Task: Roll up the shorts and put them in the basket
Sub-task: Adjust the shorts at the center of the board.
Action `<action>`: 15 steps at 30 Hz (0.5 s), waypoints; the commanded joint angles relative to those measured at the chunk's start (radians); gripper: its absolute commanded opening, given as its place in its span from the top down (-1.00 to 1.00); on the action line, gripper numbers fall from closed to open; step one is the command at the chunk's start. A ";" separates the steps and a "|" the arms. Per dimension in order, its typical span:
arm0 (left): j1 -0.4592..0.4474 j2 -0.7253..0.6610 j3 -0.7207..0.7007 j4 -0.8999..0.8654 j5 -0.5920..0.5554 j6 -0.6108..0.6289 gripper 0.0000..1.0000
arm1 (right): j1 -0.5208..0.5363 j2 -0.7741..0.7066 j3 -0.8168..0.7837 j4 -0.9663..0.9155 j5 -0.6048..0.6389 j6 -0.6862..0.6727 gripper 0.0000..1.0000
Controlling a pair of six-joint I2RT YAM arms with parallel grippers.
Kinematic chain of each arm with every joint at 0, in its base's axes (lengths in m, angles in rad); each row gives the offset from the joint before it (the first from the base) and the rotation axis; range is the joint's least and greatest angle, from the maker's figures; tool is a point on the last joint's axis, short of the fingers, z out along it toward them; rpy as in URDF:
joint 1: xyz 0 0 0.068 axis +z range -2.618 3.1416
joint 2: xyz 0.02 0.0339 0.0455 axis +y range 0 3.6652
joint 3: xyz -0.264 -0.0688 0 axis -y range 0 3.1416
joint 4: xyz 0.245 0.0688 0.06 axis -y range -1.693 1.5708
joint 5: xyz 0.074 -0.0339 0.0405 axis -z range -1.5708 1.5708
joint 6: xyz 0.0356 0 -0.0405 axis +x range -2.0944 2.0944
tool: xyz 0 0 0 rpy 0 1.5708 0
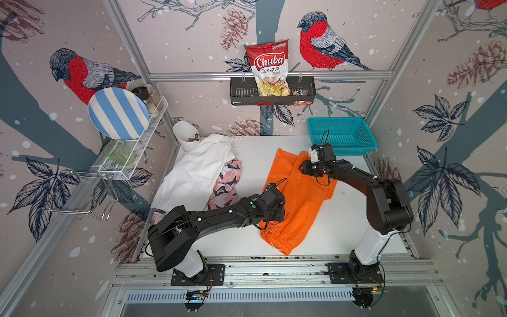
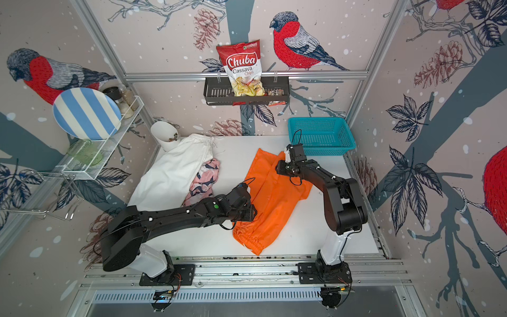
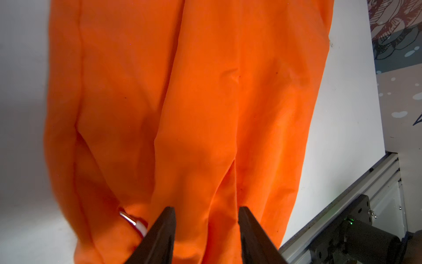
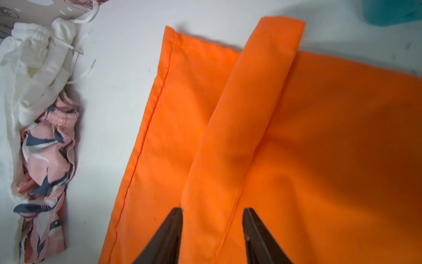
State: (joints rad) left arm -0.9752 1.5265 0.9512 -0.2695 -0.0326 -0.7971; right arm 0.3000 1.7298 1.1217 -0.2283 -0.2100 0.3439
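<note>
The orange shorts (image 1: pixel 301 203) (image 2: pixel 274 200) lie spread on the white table (image 1: pixel 343 219), elastic waist toward the front edge, legs toward the back. My left gripper (image 1: pixel 274 212) (image 3: pixel 206 209) hovers open over the cloth near the waist, where a metal-tipped drawstring end (image 3: pixel 132 220) shows. At the far leg end my right gripper (image 1: pixel 310 167) (image 4: pixel 212 210) is open, its fingers astride a long raised fold (image 4: pixel 251 114) of orange cloth. The white shorts (image 1: pixel 192 170) (image 4: pixel 34 68) lie at the left, partly over the crumpled pink patterned shorts (image 1: pixel 227 181) (image 4: pixel 45 155).
A teal basket (image 1: pixel 340 134) stands at the back right corner. A white cup (image 1: pixel 185 134) sits at the back left by the white shorts. A wire shelf with a striped plate (image 1: pixel 118 112) hangs on the left wall, a black rack with a chips bag (image 1: pixel 271 68) on the back wall.
</note>
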 commanded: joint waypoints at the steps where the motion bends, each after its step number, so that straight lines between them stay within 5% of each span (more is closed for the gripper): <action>1: 0.049 -0.004 0.009 -0.114 -0.052 0.067 0.04 | 0.001 -0.088 -0.089 -0.076 0.108 0.040 0.04; 7: 0.093 0.110 0.041 -0.071 0.047 0.143 0.04 | 0.004 -0.228 -0.250 -0.062 0.143 0.071 0.00; 10: 0.095 0.185 0.079 -0.064 0.052 0.153 0.09 | 0.007 -0.216 -0.307 0.012 0.073 0.088 0.01; 15: 0.099 0.167 -0.063 0.005 0.060 0.109 0.10 | 0.025 -0.105 -0.311 0.140 0.023 0.111 0.01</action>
State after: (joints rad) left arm -0.8806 1.7061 0.9363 -0.2840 0.0189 -0.6746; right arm 0.3168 1.5791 0.8047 -0.1986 -0.1432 0.4263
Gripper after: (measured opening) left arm 0.447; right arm 0.496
